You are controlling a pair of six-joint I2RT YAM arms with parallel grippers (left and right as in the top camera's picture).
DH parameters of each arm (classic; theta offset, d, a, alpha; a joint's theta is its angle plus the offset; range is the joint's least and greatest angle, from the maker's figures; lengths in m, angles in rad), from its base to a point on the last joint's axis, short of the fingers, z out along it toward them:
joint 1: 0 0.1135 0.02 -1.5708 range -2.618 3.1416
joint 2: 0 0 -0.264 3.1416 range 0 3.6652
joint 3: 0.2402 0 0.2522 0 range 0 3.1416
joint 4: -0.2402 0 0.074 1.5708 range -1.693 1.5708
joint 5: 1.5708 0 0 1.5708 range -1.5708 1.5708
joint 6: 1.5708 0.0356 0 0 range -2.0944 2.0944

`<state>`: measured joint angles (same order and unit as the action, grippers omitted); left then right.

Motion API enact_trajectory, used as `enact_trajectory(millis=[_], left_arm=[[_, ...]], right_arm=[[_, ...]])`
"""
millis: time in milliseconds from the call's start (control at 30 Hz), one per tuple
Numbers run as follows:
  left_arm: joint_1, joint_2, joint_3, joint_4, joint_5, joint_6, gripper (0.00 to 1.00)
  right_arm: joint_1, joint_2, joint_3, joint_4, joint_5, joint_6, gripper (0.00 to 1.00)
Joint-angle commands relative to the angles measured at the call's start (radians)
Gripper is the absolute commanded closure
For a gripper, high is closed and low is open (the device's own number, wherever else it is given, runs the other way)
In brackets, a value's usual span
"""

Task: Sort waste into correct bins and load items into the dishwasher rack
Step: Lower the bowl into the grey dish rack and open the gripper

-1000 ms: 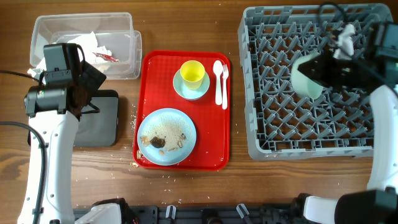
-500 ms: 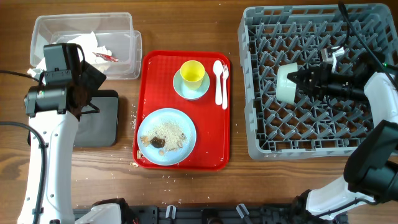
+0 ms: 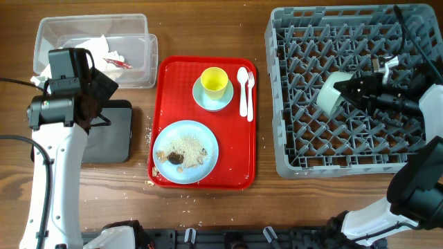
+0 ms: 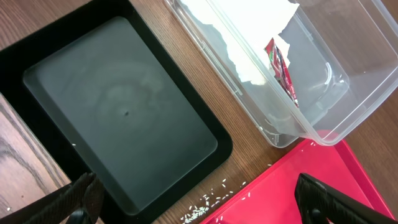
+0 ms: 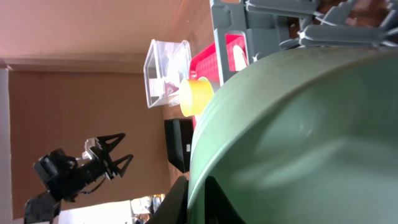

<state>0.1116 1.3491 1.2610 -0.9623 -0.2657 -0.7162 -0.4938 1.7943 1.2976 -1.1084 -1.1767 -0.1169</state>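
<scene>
My right gripper [image 3: 348, 92] is shut on the rim of the mint-green bowl [image 3: 329, 94], holding it on edge over the middle of the grey dishwasher rack [image 3: 299, 155]. In the right wrist view the bowl [image 5: 298, 124] fills the right side of the frame, with my fingers [image 5: 180, 198] just showing at the bottom edge. My left gripper [image 4: 202, 208] is open and empty above the black tray [image 4: 118, 112], beside the clear box [image 4: 311, 93]. That box holds the white napkin [image 3: 97, 47] and red scrap [image 3: 118, 63]. The yellow cup [image 3: 214, 79] stands on the small blue dish [image 3: 208, 100], with the white spoon [image 3: 243, 90] beside it. The blue plate [image 3: 185, 151] carries rice and brown lumps.
The cup, dish, spoon and plate all sit on the flat red serving tray [image 3: 173, 76] between the bins and the rack. Rice grains [image 4: 205, 199] lie on the wood between the black tray and the red tray. The rack's upright pegs surround the bowl.
My right gripper has lowered the bowl a little over the rack's middle and turned it. The left arm has not moved.
</scene>
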Motion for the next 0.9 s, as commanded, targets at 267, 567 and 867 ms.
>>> enact_trajectory(millis=[267, 567, 867], left_arm=[[0.003, -0.006, 0.000, 0.000, -0.023, 0.005, 0.00], [0.003, -0.006, 0.000, 0.000, -0.023, 0.005, 0.00], [0.003, -0.006, 0.000, 0.000, -0.023, 0.005, 0.00]], right_arm=[[-0.061, -0.116, 0.015, -0.030, 0.503, 0.173, 0.78], [-0.051, -0.414, 0.015, 0.002, 0.703, 0.332, 0.52], [0.195, -0.314, 0.013, 0.036, 0.961, 0.461, 0.91]])
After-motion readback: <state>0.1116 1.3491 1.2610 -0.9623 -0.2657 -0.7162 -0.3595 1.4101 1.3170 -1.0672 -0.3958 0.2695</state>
